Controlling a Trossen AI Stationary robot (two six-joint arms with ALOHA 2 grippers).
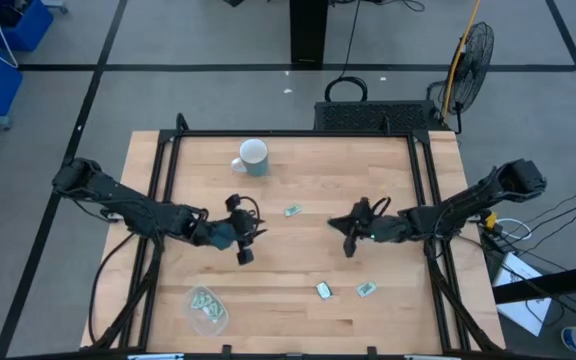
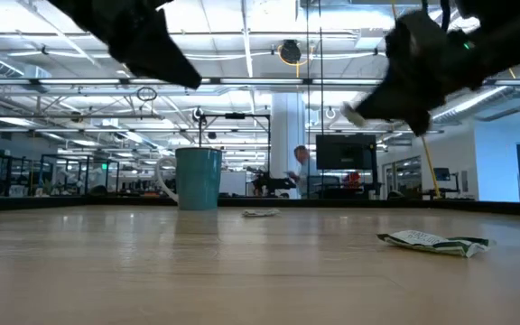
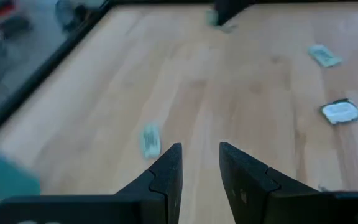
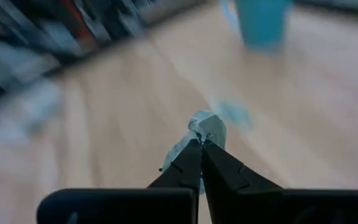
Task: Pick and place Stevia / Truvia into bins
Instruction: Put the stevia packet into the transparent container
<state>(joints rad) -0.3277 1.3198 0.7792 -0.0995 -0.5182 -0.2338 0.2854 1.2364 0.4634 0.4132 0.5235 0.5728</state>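
Note:
Several pale green and white Stevia packets lie flat on the wooden table: one near the middle and two toward the near edge. The clear round bin stands near the table's near left corner with packets inside. My right gripper hovers right of centre, shut on a packet. My left gripper hovers left of centre, open and empty, with a packet on the table just ahead of it. My right gripper pinches a pale packet between its two fingertips. The packet's free part sticks out past the tips and looks crumpled. In the low view the gripper is well above the table, so the packet is lifted clear.
A white and pale blue mug stands near the table's far edge, left of centre. A black frame runs around the table top. Two packets lie between the two grippers and the near edge. A fan stands beyond the far right corner.

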